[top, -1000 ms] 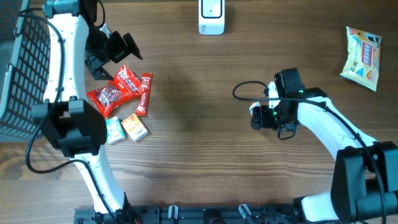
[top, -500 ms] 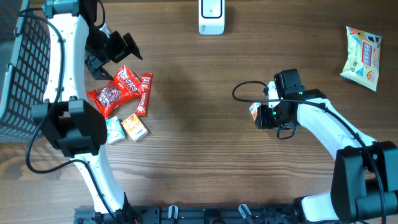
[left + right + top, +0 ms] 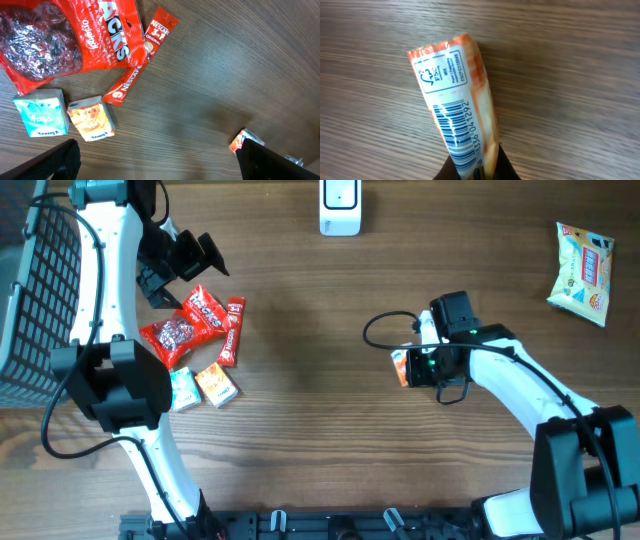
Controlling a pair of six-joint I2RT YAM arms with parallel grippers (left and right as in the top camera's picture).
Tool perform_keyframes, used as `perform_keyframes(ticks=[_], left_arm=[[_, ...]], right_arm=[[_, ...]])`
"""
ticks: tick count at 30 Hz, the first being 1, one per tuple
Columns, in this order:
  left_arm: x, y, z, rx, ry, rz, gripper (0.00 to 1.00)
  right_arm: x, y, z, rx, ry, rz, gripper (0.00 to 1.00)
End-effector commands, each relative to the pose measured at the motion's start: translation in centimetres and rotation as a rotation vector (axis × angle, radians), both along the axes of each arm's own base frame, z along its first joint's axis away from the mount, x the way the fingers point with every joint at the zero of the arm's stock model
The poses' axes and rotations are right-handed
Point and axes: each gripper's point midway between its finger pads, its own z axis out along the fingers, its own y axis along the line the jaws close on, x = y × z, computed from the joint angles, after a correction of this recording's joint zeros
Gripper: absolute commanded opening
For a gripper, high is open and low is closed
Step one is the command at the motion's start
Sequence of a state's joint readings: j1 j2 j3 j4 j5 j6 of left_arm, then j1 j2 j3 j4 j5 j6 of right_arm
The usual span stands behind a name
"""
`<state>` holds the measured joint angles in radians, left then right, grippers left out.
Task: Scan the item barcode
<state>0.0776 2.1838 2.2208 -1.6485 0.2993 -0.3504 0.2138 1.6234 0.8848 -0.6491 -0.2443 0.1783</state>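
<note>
grips the orange packet (image 3: 457, 105) in the closed right pincer (image 3: 475, 171), just right of centre of the surface (image 3: 300, 430), grasp apparently done; next calls for carrying it to the far white scanner (image 3: 340, 205), barcode (image 3: 460, 127) facing it.

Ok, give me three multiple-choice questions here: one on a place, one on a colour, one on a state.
1. In the overhead view, the white scanner sits: A top centre; B bottom left; C far right.
2. The carton is mostly: A blue; B orange and white; C green.
3. The right jaws are: A wide open; B out of view; C shut on the carton.
Answers: A, it stands alone at the top edge; B, orange edges surround a white barcode panel; C, they pinch its lower end.
</note>
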Motion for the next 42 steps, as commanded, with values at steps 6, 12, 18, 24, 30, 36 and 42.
perform_keyframes(ticks=[6, 12, 18, 24, 30, 36, 42], left_arm=[[0.2, 0.0, 0.6, 0.011, -0.024, -0.009, 1.0], [0.2, 0.0, 0.6, 0.012, -0.027, -0.009, 1.0], [0.5, 0.0, 0.6, 0.012, -0.038, -0.008, 1.0], [0.6, 0.1, 0.6, 0.013, -0.041, -0.009, 1.0], [0.6, 0.1, 0.6, 0.012, -0.041, -0.008, 1.0], [0.6, 0.1, 0.6, 0.012, -0.041, -0.008, 1.0], [0.6, 0.1, 0.6, 0.012, -0.041, -0.008, 1.0]], right_arm=[[3.2, 6.0, 5.7, 0.353, -0.099, 0.061, 0.04], [5.4, 6.3, 7.2, 0.226, -0.187, 0.054, 0.04], [6.2, 7.3, 9.9, -0.044, -0.293, 0.117, 0.04], [6.3, 10.0, 13.7, -0.208, -0.436, 0.216, 0.04], [4.3, 13.0, 13.9, -0.216, -0.457, 0.306, 0.04], [3.4, 14.4, 14.1, -0.258, -0.502, 0.368, 0.04], [3.3, 14.5, 14.2, -0.255, -0.505, 0.366, 0.04]])
